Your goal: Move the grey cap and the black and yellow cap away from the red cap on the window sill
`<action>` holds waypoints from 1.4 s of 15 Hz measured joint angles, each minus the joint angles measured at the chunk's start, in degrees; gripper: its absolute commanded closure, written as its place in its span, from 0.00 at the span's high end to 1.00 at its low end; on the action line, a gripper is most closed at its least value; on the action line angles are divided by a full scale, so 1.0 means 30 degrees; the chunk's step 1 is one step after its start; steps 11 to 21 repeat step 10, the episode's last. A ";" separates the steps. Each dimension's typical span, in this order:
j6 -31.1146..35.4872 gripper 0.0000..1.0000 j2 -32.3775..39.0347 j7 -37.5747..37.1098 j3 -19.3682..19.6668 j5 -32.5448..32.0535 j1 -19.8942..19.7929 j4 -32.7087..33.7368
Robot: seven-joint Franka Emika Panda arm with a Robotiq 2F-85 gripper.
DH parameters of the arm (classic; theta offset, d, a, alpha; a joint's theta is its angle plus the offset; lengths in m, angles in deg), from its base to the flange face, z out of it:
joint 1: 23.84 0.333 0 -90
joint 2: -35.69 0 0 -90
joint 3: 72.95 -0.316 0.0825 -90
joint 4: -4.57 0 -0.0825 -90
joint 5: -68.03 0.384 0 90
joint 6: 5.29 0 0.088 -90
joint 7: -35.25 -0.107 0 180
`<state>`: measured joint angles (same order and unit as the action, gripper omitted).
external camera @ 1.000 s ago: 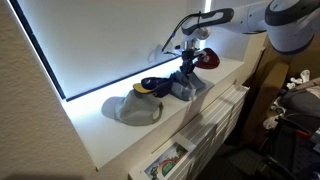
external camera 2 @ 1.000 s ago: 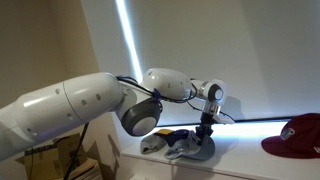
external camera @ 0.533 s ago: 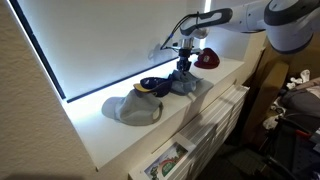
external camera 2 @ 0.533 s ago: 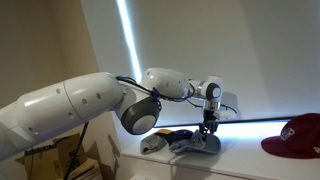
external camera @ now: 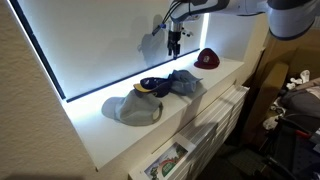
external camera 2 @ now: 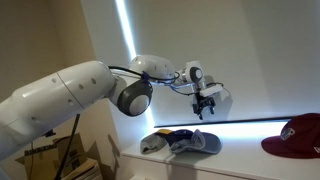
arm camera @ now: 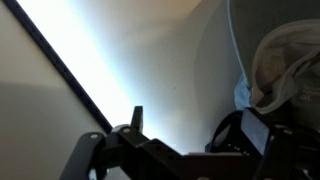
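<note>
The grey cap [external camera: 186,84] [external camera 2: 202,145] lies crumpled on the white window sill [external camera: 120,135], touching the black and yellow cap [external camera: 151,86] [external camera 2: 176,138]. Further along the sill, apart from both, the red cap [external camera: 207,59] [external camera 2: 300,135] sits by the window. In both exterior views my gripper [external camera: 174,42] [external camera 2: 205,103] hangs well above the caps, in front of the bright blind. It is open, with nothing between its fingers. The wrist view shows the gripper [arm camera: 190,125] with jaws spread against the blind; the caps there are unclear.
A paler light-grey cap [external camera: 132,109] [external camera 2: 152,146] rests on the sill beside the black and yellow cap. Below the sill's front edge stands a white radiator [external camera: 215,120]. Dark clutter [external camera: 295,110] fills the floor beyond it.
The gripper was down on the grey cap a second ago. It has opened, let the cap go and risen high above the sill. The grey cap stays flattened beside the black and yellow cap.
</note>
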<state>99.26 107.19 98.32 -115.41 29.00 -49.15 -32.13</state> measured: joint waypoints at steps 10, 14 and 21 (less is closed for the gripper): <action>-0.7534 1.00 -0.5977 0.0255 -0.3117 0.1683 -0.0102 -0.4363; -0.7534 1.00 -0.5977 0.0255 -0.3117 0.1683 -0.0102 -0.4363; -0.7534 1.00 -0.5977 0.0255 -0.3117 0.1683 -0.0102 -0.4363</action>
